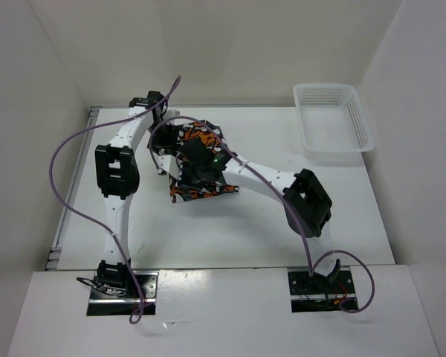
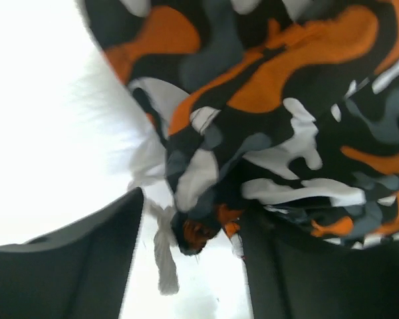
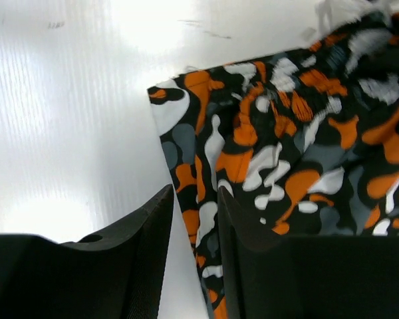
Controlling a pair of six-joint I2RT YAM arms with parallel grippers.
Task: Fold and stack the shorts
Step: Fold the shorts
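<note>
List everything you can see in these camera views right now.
Table: one, white, under everything.
Soft camouflage-print cloth shorts: one, orange, white, grey, black, at its middle.
White plastic mesh basket: one, white, far right corner.
Cables: two, purple, looping above the table.
Arms: two, white and black, reaching to the shorts.
Left hand: one, black, open over bunched cloth.
Right hand: one, black, slightly open at a flat edge.

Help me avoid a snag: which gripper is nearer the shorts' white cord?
Left. The white cord hangs between the jaws of the left gripper; the right gripper straddles the shorts' edge, away from it.
</note>
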